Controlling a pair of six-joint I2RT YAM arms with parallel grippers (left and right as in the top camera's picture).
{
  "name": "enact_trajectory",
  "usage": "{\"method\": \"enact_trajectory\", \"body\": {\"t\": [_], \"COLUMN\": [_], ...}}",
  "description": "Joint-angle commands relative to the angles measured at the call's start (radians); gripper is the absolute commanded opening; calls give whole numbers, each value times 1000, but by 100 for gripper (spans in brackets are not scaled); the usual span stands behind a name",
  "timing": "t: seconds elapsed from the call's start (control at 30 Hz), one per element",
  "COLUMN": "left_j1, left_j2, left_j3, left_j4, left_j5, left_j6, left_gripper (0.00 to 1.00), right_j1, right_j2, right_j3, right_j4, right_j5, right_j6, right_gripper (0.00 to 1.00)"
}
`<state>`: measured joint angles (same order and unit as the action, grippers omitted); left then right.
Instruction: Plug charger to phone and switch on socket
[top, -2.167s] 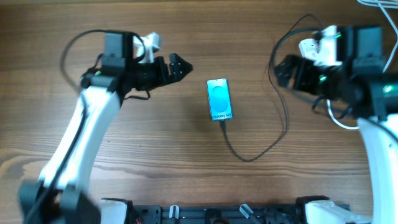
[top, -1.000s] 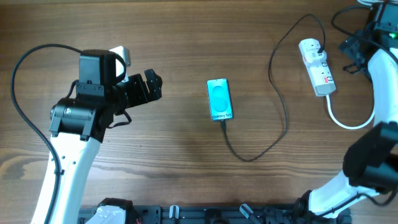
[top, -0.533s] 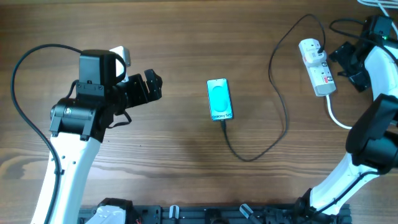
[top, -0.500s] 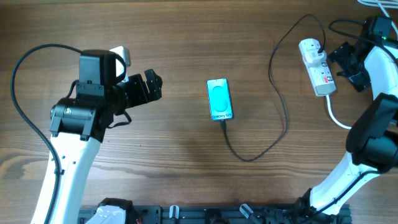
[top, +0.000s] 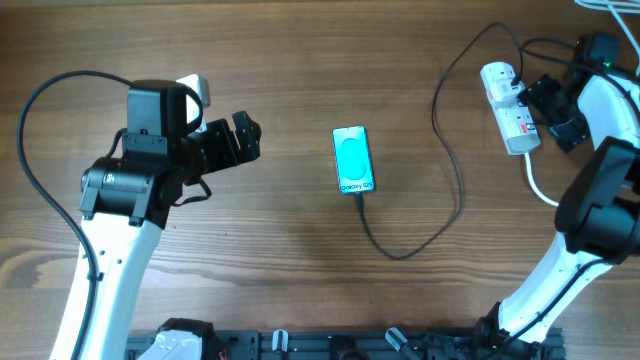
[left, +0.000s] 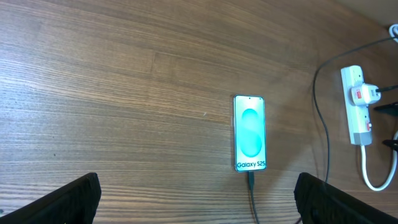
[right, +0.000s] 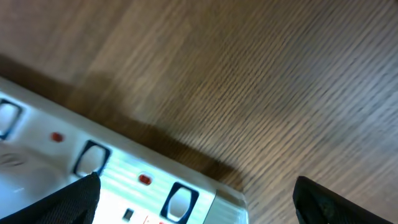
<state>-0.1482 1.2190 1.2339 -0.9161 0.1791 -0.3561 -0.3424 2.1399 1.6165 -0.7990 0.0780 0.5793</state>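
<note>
The phone (top: 353, 159) lies flat mid-table with its teal screen lit, and it also shows in the left wrist view (left: 250, 132). The charger (top: 455, 170), a thin black cable, loops from the phone's near end round to the white plug in the socket (top: 510, 108). Its tip meets the phone's lower edge (left: 250, 182). My left gripper (top: 245, 140) hovers open well left of the phone, holding nothing. My right gripper (top: 553, 112) is open just right of the socket. In the right wrist view the socket (right: 124, 180) with its rocker switches and red marks fills the lower left, between my open right gripper (right: 199, 208) fingers.
The socket's thick white cord (top: 545, 190) curves off its near end toward the right arm's base. A black rail (top: 380, 345) runs along the table's front edge. Bare wood lies between phone and left gripper.
My right arm has swung right and down to the socket's side. The left arm has moved left and up a little; the phone and cable have not moved.
</note>
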Motion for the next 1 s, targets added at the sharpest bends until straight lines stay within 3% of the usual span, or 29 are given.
{"method": "enact_trajectory", "body": {"t": [0.0, 0.97], "left_j1": [5, 5], "left_j2": [4, 4], "left_j3": [-4, -4], "left_j4": [2, 2], "left_j5": [-16, -16], "left_j6": [12, 12], "left_gripper": [100, 100], "right_j1": [-7, -7], "right_j2": [30, 30], "right_j3": [13, 13], "right_j4": [2, 70], "right_j5": [-13, -13], "right_j6": [9, 75], "right_gripper": [100, 100]}}
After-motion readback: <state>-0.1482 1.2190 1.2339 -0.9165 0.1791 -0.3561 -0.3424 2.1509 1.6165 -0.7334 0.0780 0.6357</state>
